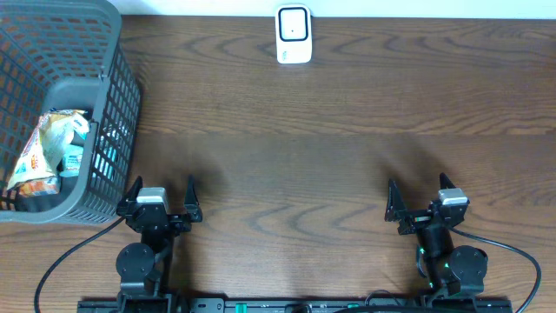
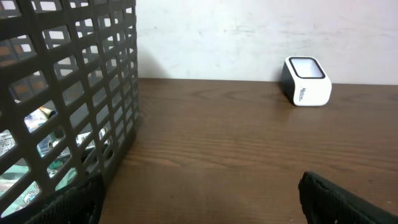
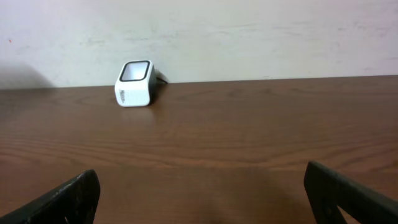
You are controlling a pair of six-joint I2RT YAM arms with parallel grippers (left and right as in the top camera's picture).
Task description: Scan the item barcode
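Note:
A white barcode scanner (image 1: 294, 35) with a dark window stands at the far middle edge of the table; it also shows as a white scanner (image 2: 306, 81) in the left wrist view and a white scanner (image 3: 135, 83) in the right wrist view. Packaged items (image 1: 48, 152) lie inside a grey plastic basket (image 1: 113, 69) at the far left. My left gripper (image 1: 162, 193) is open at the near left, just right of the basket, holding nothing. My right gripper (image 1: 420, 196) is open at the near right, holding nothing.
The basket's mesh wall (image 2: 68, 93) fills the left of the left wrist view, close to the left finger. Bare wooden table (image 1: 295, 165) stretches between the grippers and the scanner. A pale wall (image 3: 249, 31) rises behind the table's far edge.

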